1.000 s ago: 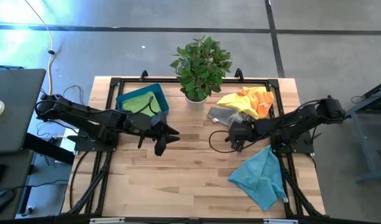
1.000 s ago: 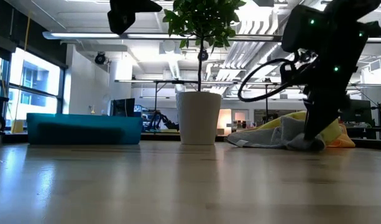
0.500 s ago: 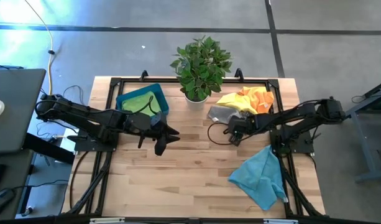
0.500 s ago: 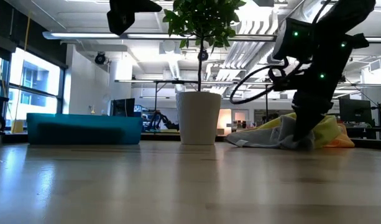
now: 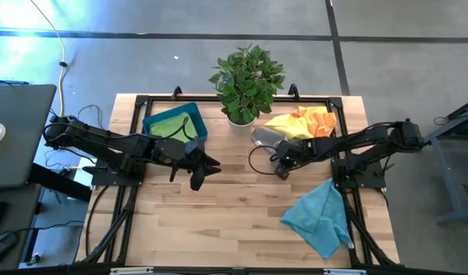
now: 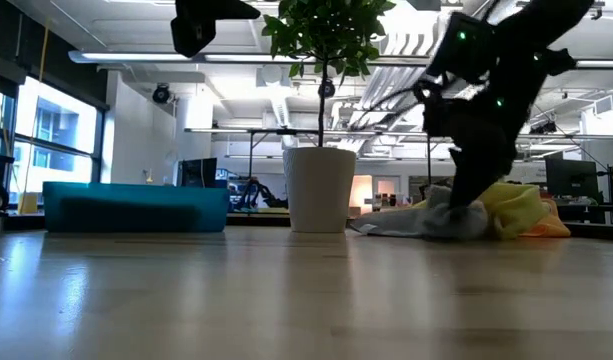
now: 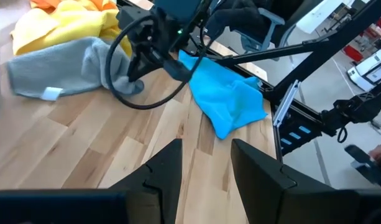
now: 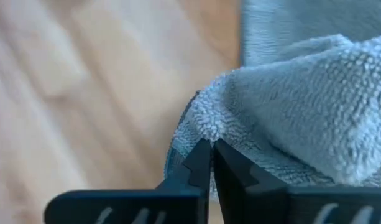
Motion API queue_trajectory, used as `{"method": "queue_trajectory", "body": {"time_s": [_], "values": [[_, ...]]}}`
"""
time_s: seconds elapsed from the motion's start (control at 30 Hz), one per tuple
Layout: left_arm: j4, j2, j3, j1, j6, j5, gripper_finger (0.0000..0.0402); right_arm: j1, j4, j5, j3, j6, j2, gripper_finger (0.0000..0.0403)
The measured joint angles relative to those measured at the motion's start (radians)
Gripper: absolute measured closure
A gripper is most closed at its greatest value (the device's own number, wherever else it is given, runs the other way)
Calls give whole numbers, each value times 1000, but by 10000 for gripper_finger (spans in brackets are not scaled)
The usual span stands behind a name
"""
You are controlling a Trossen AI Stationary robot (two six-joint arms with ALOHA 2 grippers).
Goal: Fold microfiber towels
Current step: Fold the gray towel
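Observation:
A grey towel (image 5: 264,137) lies crumpled on the table in front of a yellow and orange pile of towels (image 5: 306,121). My right gripper (image 5: 282,163) is shut on the grey towel's near right part. A teal-blue towel (image 5: 319,218) lies spread near the table's near right corner. A lime green towel (image 5: 172,122) rests in the blue tray (image 5: 197,114) at the far left. My left gripper (image 7: 206,163) hangs open above the middle of the table, nothing between its fingers. My right gripper pinches a raised, bunched fold of the grey towel (image 8: 209,127) between its two fingertips. The fingers come from above, slanting down from the table's right side. The rest of the towel (image 7: 59,65) lies slack on the table.
A potted plant (image 5: 245,80) stands at the far middle, just left of the towel pile. A black cable loop (image 5: 258,156) hangs beside my right gripper. Bare wood lies between the two grippers and along the near edge.
My right gripper has moved toward the table's left edge, onto the grey towel, and now points less steeply down. The towel's left part has slid a little leftward with it.

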Motion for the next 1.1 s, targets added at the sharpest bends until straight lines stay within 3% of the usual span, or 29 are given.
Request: {"method": "queue_trajectory", "body": {"time_s": [0.37, 0.57, 0.83, 1.1], "values": [[1, 11, 0, -62, 47, 5, 275, 103, -1, -168, 290, -14, 0, 402], [27, 60, -1, -123, 107, -31, 275, 183, -2, -186, 472, -111, 0, 402], [262, 150, -2, -178, 263, -133, 275, 249, -2, -170, 600, -196, 0, 403], [592, 221, 0, -191, 434, -135, 275, 292, 9, -195, 608, -477, 0, 403]]}}
